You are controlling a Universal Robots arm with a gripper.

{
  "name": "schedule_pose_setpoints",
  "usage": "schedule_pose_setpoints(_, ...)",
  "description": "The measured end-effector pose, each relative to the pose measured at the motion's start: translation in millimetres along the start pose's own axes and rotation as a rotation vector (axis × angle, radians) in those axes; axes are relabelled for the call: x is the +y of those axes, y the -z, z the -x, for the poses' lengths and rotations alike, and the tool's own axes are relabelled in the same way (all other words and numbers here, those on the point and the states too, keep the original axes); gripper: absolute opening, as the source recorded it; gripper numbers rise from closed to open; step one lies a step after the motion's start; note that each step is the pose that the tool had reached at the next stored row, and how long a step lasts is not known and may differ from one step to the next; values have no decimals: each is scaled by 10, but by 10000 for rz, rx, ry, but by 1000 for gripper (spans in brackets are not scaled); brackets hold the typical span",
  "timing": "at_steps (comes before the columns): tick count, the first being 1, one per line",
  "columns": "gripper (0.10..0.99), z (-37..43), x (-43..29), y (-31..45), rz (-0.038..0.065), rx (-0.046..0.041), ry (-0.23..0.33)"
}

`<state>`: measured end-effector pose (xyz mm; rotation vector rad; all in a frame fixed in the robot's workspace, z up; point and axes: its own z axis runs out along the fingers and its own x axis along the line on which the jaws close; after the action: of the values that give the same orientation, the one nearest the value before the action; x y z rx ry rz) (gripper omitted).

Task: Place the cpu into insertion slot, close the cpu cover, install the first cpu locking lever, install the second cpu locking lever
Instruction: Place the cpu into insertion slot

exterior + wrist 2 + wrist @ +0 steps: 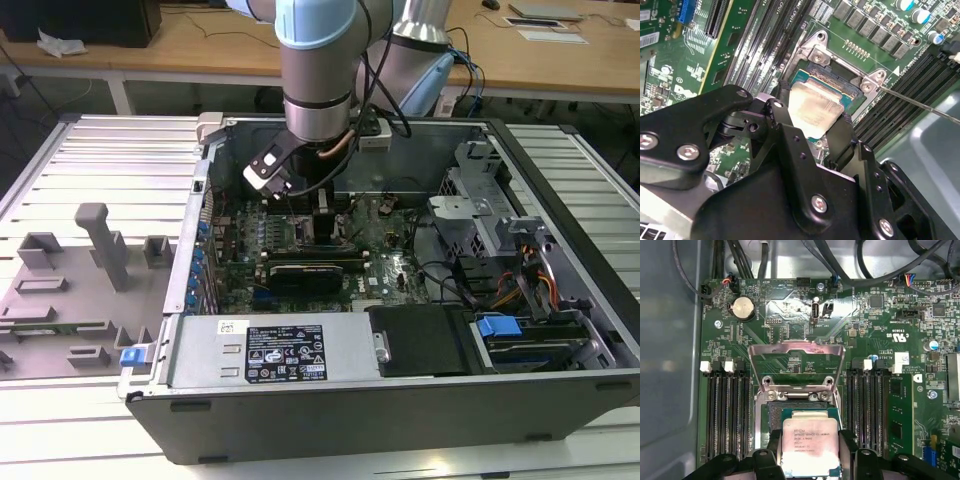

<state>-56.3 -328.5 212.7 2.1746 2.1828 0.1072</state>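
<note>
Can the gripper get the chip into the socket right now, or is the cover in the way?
Probably yes: the cover stands flipped open, clear of the socket, and the gripper holds the chip right over it with nothing between.

The small square cpu (pixel 806 445) has a silvery-beige metal top with a smooth satin sheen, and the thin grey metal cpu cover (pixel 796 346) glints bright along its edges. The black gripper (pixel 810 114) looks matt, studded with shiny metal screw heads (pixel 819 203); the green circuit board (pixel 880 330) is glossy.
</note>
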Motion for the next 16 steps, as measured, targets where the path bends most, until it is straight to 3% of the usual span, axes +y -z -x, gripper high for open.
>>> schedule_pose_setpoints(9,541,-16,-5,-42,-1,-13,-1)
schedule_pose_setpoints(12,541,-67,-4,-43,-1,-33,1)
schedule_pose_setpoints(14,541,-80,-5,-44,-1,-187,16)
schedule_pose_setpoints(16,541,-83,-6,-45,-2,-469,41)
